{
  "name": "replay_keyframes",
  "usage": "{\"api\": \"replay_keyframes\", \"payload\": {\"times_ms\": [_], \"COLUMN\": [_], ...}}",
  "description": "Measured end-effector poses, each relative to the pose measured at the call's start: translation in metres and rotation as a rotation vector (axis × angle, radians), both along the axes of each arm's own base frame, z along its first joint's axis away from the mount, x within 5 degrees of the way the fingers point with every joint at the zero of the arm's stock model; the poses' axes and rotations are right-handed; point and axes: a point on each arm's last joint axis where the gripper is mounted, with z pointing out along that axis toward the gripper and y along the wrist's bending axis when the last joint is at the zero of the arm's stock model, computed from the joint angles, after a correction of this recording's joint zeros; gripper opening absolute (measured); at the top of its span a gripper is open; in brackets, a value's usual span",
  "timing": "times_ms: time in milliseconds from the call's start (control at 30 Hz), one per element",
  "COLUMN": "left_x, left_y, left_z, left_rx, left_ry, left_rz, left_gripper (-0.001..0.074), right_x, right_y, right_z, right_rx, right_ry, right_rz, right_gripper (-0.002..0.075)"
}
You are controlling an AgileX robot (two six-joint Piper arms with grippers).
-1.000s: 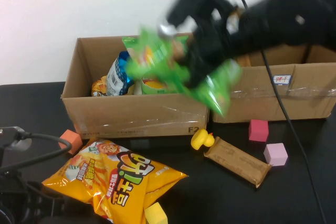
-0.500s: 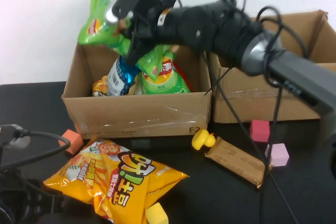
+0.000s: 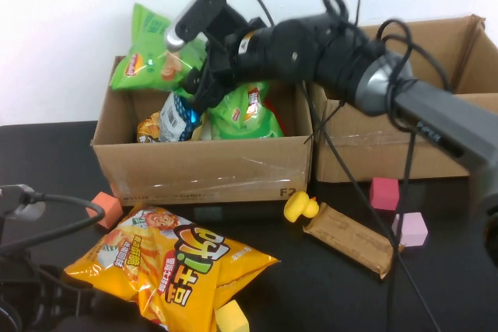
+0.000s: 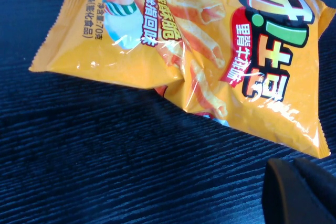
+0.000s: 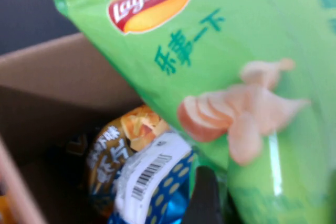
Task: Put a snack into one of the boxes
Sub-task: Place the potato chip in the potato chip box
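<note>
My right gripper [image 3: 204, 75] is shut on a green Lay's chip bag [image 3: 148, 60] and holds it over the open top of the left cardboard box [image 3: 202, 169]. The bag's upper end sticks out past the box's back left corner. In the right wrist view the green bag [image 5: 210, 61] fills the frame above the box's inside, with one dark finger [image 5: 205, 198] against it. The second cardboard box [image 3: 436, 153] stands to the right, its label hidden by my arm. My left gripper [image 4: 302, 192] is held up above the table next to an orange snack bag [image 4: 210, 51], fingers together and empty.
The left box holds a blue bag [image 3: 177, 114] and other snacks. On the dark table lie the orange snack bag [image 3: 171, 262], a brown wrapped bar [image 3: 354, 239], a yellow duck [image 3: 299, 207], two pink blocks [image 3: 383, 192], an orange block [image 3: 105, 207] and a yellow block [image 3: 231, 318].
My right gripper carried the green bag leftward from between the boxes to over the left box, and the bag has settled lower at the box's back left. The left arm has not moved.
</note>
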Motion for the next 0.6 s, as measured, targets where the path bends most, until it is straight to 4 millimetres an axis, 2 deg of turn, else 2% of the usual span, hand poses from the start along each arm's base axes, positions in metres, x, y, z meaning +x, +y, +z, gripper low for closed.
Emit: {"api": "replay_keyframes", "payload": {"times_ms": [300,467,600], "left_x": [0.003,0.004,0.004], "left_y": [0.000,0.000,-0.001], "left_z": [0.002,0.003,0.003], "left_rx": [-0.010,-0.022,-0.049], "left_ry": [-0.031,-0.041,-0.035], "left_rz": [0.025,0.035,0.052], "left_gripper": [-0.0001,-0.0001,-0.0001], "right_x": [-0.028,-0.033,-0.034], "right_y": [-0.017,-0.020,-0.021], "right_z": [0.071,0.081,0.077], "right_rx": [0.030,0.040,0.067], "right_ry": [0.001,0.000,0.054], "right_rz": [0.018,0.017,-0.013], "right_gripper": [0.0549,0.0551,0.0546]}}
